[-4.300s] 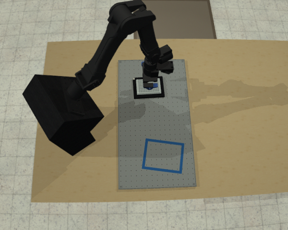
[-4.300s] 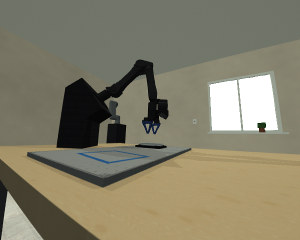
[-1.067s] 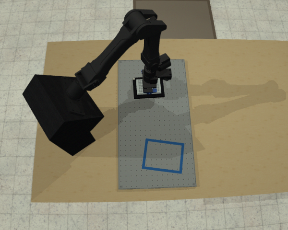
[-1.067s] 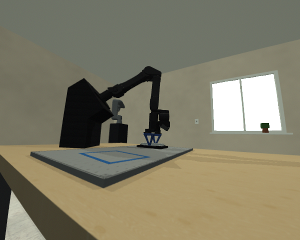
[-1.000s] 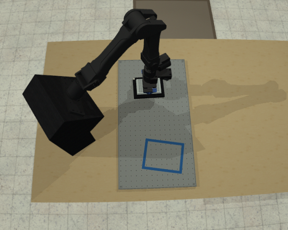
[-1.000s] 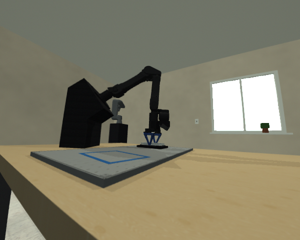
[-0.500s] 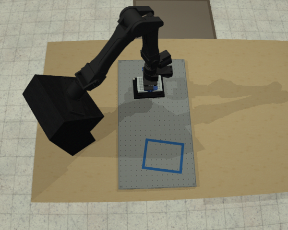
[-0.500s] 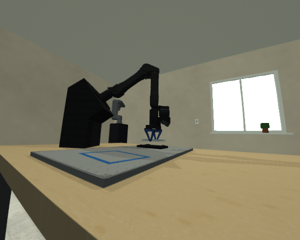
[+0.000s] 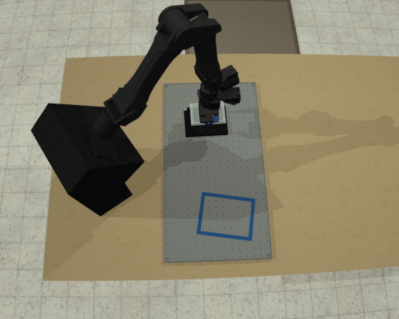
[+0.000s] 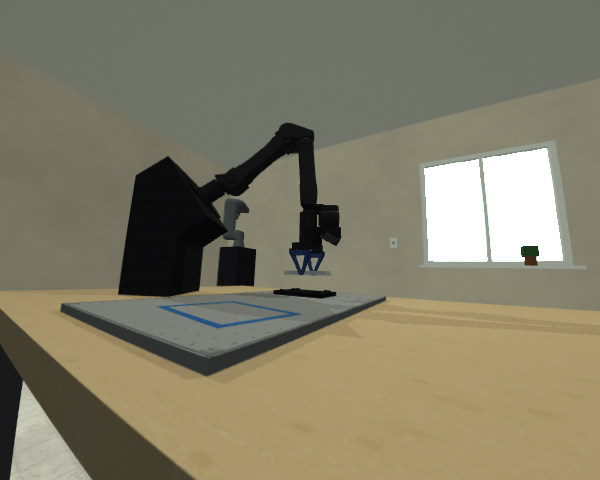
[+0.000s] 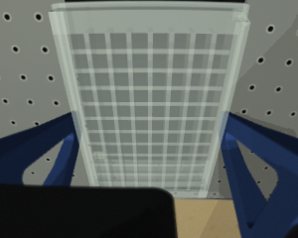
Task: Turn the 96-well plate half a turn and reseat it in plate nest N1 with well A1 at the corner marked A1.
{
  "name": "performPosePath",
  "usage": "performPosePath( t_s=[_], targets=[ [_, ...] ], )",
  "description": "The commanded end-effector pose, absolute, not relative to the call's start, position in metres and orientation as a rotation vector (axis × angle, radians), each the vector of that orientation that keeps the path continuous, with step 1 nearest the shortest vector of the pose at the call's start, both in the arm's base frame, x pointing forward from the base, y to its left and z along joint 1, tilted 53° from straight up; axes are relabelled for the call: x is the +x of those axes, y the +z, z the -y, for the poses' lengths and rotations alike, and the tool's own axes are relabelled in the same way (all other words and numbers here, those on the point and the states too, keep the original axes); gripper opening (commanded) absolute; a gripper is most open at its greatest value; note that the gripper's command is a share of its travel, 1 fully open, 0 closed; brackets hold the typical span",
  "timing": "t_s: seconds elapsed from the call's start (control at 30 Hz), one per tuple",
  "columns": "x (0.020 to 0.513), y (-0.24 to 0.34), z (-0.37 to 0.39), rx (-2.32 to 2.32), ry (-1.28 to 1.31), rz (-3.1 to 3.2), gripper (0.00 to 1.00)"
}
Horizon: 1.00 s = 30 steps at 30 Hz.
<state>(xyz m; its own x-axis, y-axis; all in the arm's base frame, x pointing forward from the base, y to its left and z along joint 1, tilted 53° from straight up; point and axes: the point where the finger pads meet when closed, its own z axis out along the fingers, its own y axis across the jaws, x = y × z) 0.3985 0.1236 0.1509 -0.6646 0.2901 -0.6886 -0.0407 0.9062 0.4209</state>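
Observation:
My gripper (image 11: pixel 149 119) with blue fingers is shut on the clear 96-well plate (image 11: pixel 149 99), gripping its two long sides. The plate (image 10: pixel 306 272) hangs level in the air above the black plate nest N1 (image 10: pixel 304 292), clear of its locators. From above, the plate overlaps the far part of the nest (image 9: pixel 205 127). In the wrist view a cut-off corner shows at the plate's top right (image 11: pixel 241 15). The gripper also shows in the side view (image 10: pixel 305 260). The blue taped outline B1 (image 9: pixel 226 215) lies near the front of the grey deck.
The grey perforated deck (image 9: pixel 215 171) lies on the wooden table. The arm's black base block (image 9: pixel 82 154) stands at the left of the deck. A small grey and black stand (image 10: pixel 235 248) is behind the table.

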Motion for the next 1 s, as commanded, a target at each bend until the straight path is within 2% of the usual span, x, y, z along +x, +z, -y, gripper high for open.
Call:
performPosePath(
  t_s=[0.0,0.97],
  targets=[
    [0.394,0.152,-0.122,0.18,0.514,-2.256,0.0],
    [0.373,0.169,-0.113,0.179,0.514,-2.256,0.0]
  ],
)
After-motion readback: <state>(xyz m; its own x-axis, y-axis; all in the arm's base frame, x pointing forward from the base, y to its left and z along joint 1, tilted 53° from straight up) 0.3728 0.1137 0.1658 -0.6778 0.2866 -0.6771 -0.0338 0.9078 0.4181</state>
